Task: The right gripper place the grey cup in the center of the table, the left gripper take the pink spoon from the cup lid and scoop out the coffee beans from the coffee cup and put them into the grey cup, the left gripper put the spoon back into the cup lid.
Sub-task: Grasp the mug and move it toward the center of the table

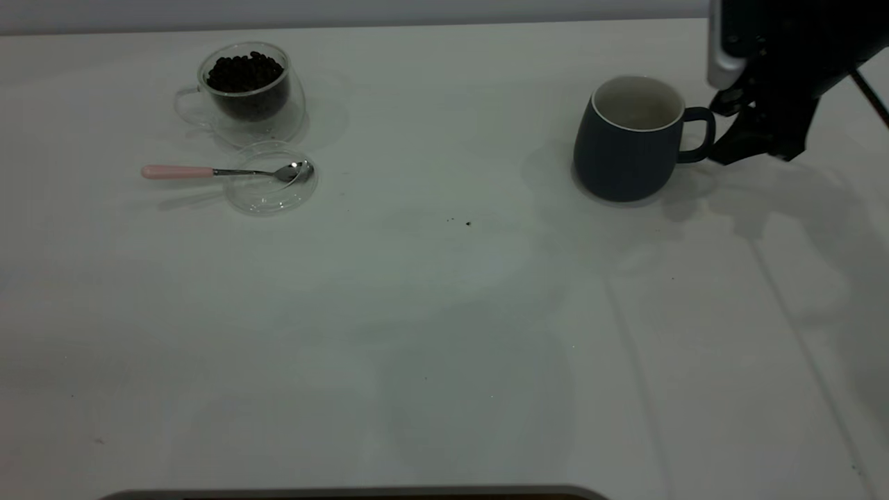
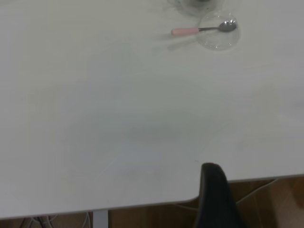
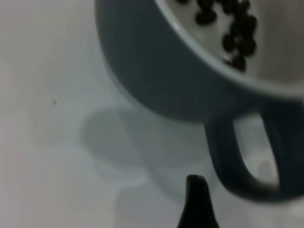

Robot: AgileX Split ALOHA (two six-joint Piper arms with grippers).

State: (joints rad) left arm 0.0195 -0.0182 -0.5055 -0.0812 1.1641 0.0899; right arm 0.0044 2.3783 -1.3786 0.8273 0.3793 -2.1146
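Bare white worktop (image 1: 444, 361) fills the near half of the exterior view, marked only by a few dark specks near the middle.

Far left: the coffee cup (image 1: 244, 94), clear glass, is seen standing upright, filled well up with coffee beans (image 1: 244, 73). Just in front of it the cup lid (image 1: 271, 189) lies flat on the worktop. The pink spoon (image 1: 229, 171) is laid across the lid, its metal bowl resting on the glass and its pink handle reaching out to the left over the worktop.

Far right: the grey cup (image 1: 628, 142) stands upright, well apart from the glass items, handle turned to the right. In the right wrist view several dark beans (image 3: 232, 26) are seen lying on its pale inside bottom.

The right gripper (image 1: 743, 132) is placed just right of the grey cup, at its handle; one finger is seen near the loop, and whether the handle is touched cannot be told. The fingers are apart.

The left gripper (image 2: 216, 199) is seen only in its own wrist view, as one dark finger at the worktop's edge, well apart from spoon and lid; its state cannot be told.
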